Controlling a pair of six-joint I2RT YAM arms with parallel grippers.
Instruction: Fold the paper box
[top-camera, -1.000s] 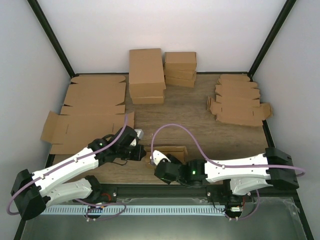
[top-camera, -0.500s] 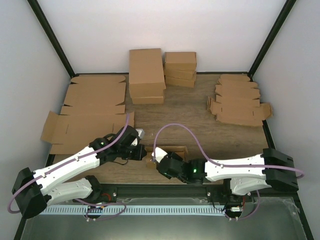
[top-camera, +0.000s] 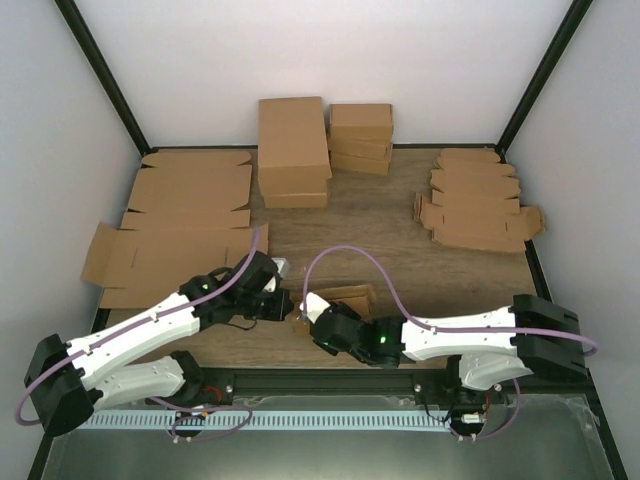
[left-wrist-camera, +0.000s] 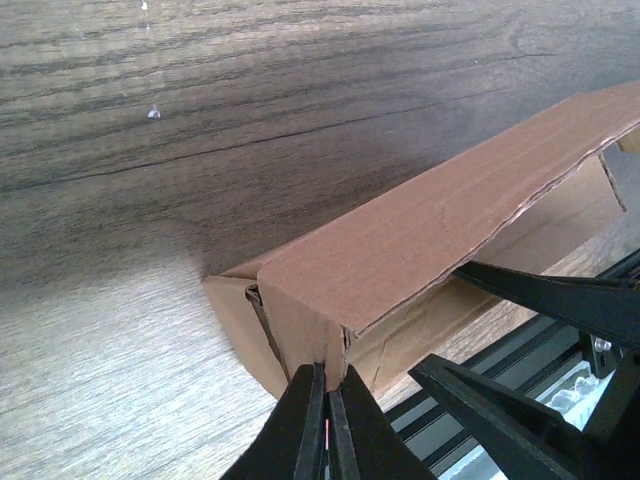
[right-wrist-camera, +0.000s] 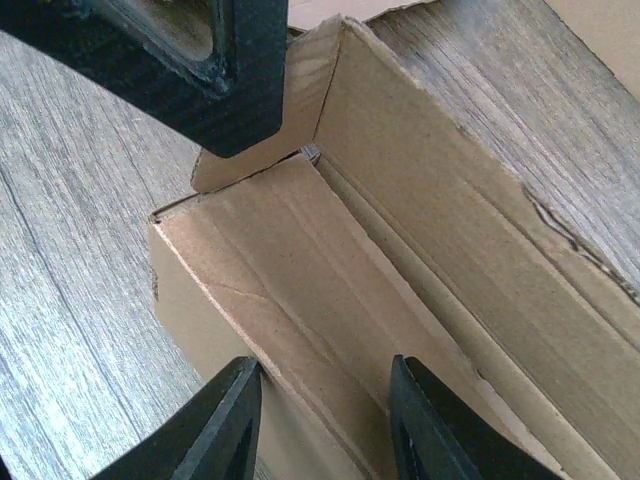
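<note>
Left tool (left-wrist-camera: 327, 385) pinches closed on the end flap of the paper box (left-wrist-camera: 420, 225), which lies on the table (left-wrist-camera: 200, 120) near its front edge, between both arms. Right tool (right-wrist-camera: 322, 400) stands parted astride the near wall. Recommend holding the end firm while pressing that wall square along its crease. Box's far end is cut off; overhead, arms mask it.

Two matching arms: white shells, black joints.
The left arm (top-camera: 150, 325) and right arm (top-camera: 460, 338) are alike: white link covers, black joint housings and a black block at the far end of each. A lilac cable (top-camera: 350, 255) loops from each wrist and runs back along the links. A green indicator light (top-camera: 386, 345) glows on each wrist housing. Jaws are black and tapered; a thin red mark (left-wrist-camera: 326, 432) shows between the left pair.
</note>
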